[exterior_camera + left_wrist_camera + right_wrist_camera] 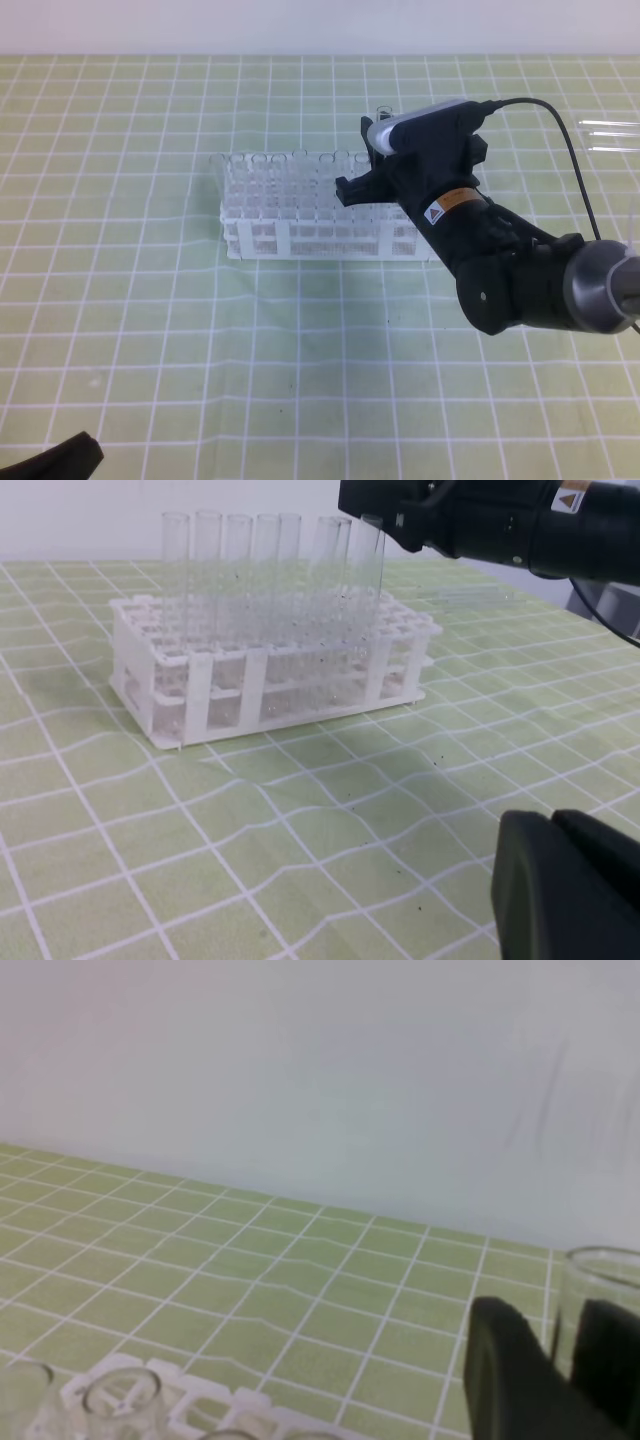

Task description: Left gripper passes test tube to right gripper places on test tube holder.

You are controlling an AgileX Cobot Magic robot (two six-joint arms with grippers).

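Observation:
The white test tube holder (300, 235) stands mid-table with several clear tubes upright in it. My right gripper (368, 165) hovers over its right end, shut on the test tube (368, 565). The tube stands nearly upright, and its lower part reaches down among the rack's holes. In the right wrist view the tube's rimmed mouth (603, 1265) shows between the two black fingers (505, 1375). My left gripper (560, 885) hangs low at the front left, far from the rack, with its fingers together and nothing in them; only its edge (60, 458) shows in the exterior high view.
Three loose clear tubes (610, 135) lie together at the far right of the green gridded mat. A black cable (560, 125) arcs from the right arm's housing. The upright tubes (235, 560) stand along the rack's front.

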